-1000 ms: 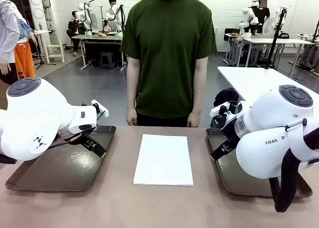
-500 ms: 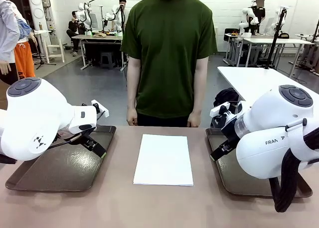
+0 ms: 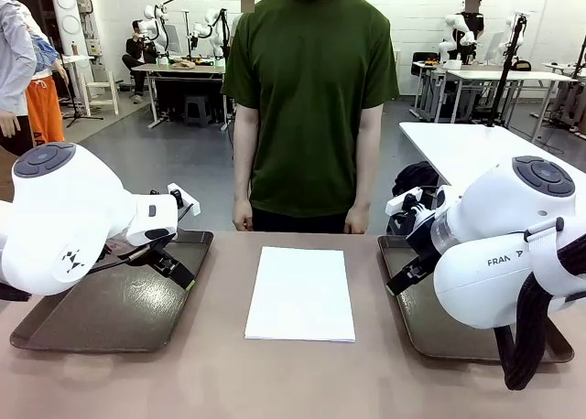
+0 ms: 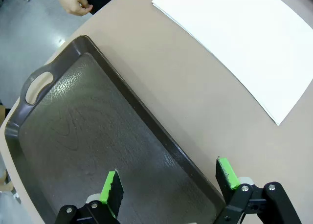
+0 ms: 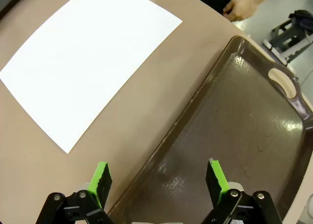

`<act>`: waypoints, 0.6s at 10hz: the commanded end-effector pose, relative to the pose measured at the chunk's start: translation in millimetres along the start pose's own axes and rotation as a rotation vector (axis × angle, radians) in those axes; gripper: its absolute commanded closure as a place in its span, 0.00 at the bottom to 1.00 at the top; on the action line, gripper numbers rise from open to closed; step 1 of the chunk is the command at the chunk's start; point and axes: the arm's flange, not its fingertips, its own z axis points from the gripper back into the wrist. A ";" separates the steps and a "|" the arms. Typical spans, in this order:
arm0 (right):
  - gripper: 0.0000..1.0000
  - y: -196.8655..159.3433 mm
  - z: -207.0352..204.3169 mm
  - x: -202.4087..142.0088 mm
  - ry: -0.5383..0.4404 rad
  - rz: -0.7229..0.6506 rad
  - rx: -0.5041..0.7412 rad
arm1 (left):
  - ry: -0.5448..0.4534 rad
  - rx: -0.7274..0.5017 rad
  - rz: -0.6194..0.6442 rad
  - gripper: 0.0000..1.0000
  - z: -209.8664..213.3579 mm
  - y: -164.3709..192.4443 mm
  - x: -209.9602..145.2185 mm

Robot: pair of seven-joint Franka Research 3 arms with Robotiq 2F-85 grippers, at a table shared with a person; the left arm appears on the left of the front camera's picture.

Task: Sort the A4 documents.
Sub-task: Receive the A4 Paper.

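A white stack of A4 documents [image 3: 300,293] lies flat in the middle of the table, between two dark brown trays. It also shows as A4 documents [image 4: 244,35] at the upper right of the left wrist view and as A4 documents [image 5: 85,60] at the upper left of the right wrist view. My left gripper [image 4: 168,185] hangs open over the left tray [image 4: 73,136], with nothing between its green pads. My right gripper [image 5: 157,177] hangs open over the inner edge of the right tray [image 5: 244,131], also holding nothing.
A person in a green shirt [image 3: 311,99] stands at the far side of the table, hands at the sides; one hand [image 4: 73,1] and the other hand [image 5: 242,6] show near the table's edge. Bare tabletop [image 3: 229,382] lies in front of the sheets.
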 end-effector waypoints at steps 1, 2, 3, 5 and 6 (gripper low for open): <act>0.00 0.0 0.0 0.0 0.000 0.000 0.000 | 0.000 0.000 0.000 0.00 0.0 0.0 0.0; 0.00 -16.3 23.4 -10.3 -0.081 0.020 0.010 | -0.057 0.057 -0.003 0.00 27.2 7.4 -8.4; 0.00 -28.5 41.5 -22.0 -0.145 0.020 0.033 | -0.103 0.119 0.005 0.00 56.6 15.6 -18.9; 0.00 -53.3 65.6 -48.4 -0.245 0.010 0.117 | -0.173 0.127 0.030 0.00 107.5 25.6 -46.6; 0.00 -66.7 74.0 -61.2 -0.284 0.004 0.151 | -0.220 0.088 0.051 0.00 124.2 30.9 -59.9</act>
